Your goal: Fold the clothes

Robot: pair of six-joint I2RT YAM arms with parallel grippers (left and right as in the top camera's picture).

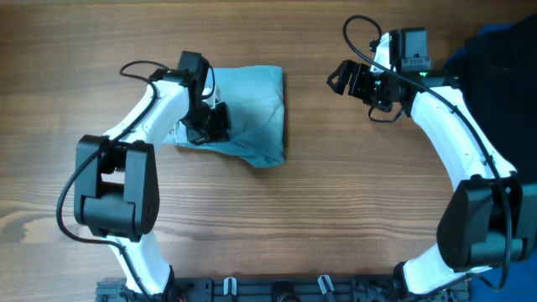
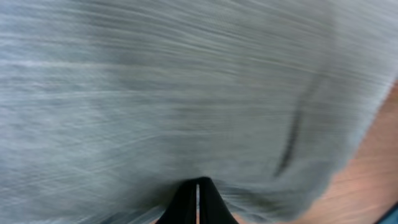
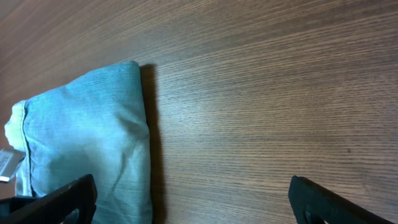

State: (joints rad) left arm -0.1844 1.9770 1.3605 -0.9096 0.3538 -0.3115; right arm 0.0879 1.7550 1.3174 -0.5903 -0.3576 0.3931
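Pale blue jeans [image 1: 256, 105] lie folded on the wooden table [image 1: 336, 210], left of centre. The left gripper [image 1: 216, 124] is moving, closed, over their middle. Farther right, well apart from them, the right gripper [image 1: 361, 92] hangs wide open over bare wood.

Jeans [image 1: 262, 107] on table [image 1: 336, 210], left side

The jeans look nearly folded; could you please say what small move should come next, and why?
Probably open the left gripper, so it can lift away without dragging cloth. The jeans already lie as a compact folded bundle; that gripper is moving across them, shut, and whether it pinches fabric is unclear. The right gripper hangs open, apart from them.
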